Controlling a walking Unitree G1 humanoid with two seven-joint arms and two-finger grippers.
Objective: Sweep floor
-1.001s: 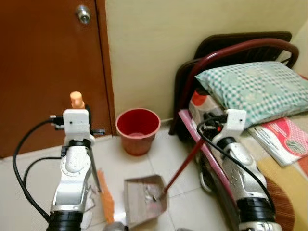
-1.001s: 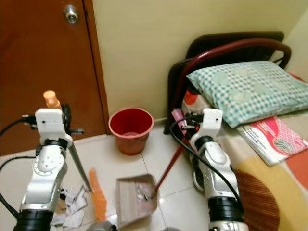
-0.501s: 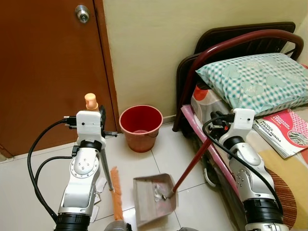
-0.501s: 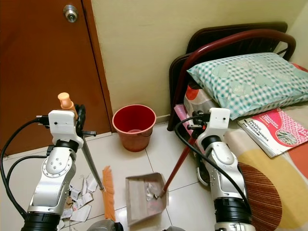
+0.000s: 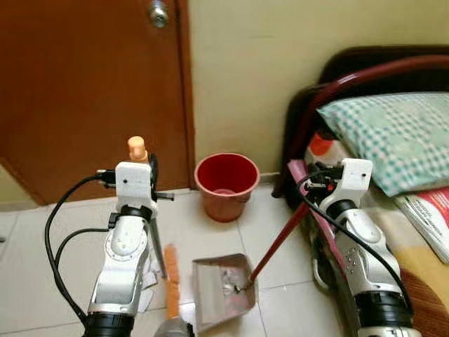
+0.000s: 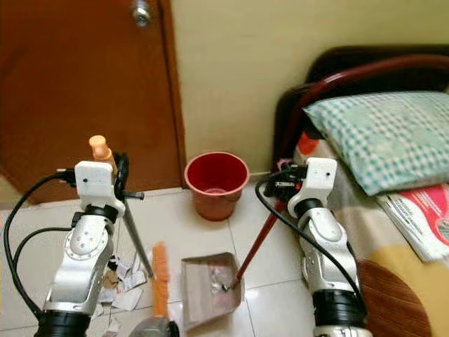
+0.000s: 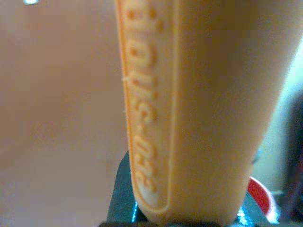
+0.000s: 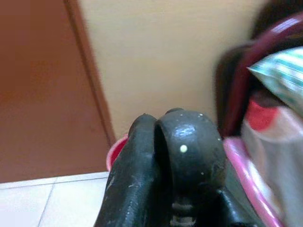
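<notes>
My left gripper (image 6: 118, 173) is shut on a broom, high on its grey shaft just under the orange handle tip (image 5: 136, 147). The handle (image 7: 203, 109) looms close in the left wrist view. The orange bristles (image 6: 160, 279) rest on the tiled floor beside several paper scraps (image 6: 123, 279). My right gripper (image 6: 282, 187) is shut on the dustpan's long red handle (image 5: 279, 237). The metal dustpan (image 5: 223, 289) lies on the floor between my arms with a few scraps in it. A black rounded end (image 8: 182, 151) shows close up in the right wrist view.
A red bucket (image 5: 226, 184) stands against the yellow wall beyond the dustpan. A brown door (image 5: 91, 84) is at the left. On the right a bed with a dark red rail (image 5: 365, 74), a checked pillow (image 5: 393, 133) and a magazine (image 6: 424, 217) hems in my right arm.
The whole picture has slid to the right, so the camera has turned left and more door shows. Both grippers keep their holds; broom and dustpan sit much as before.
</notes>
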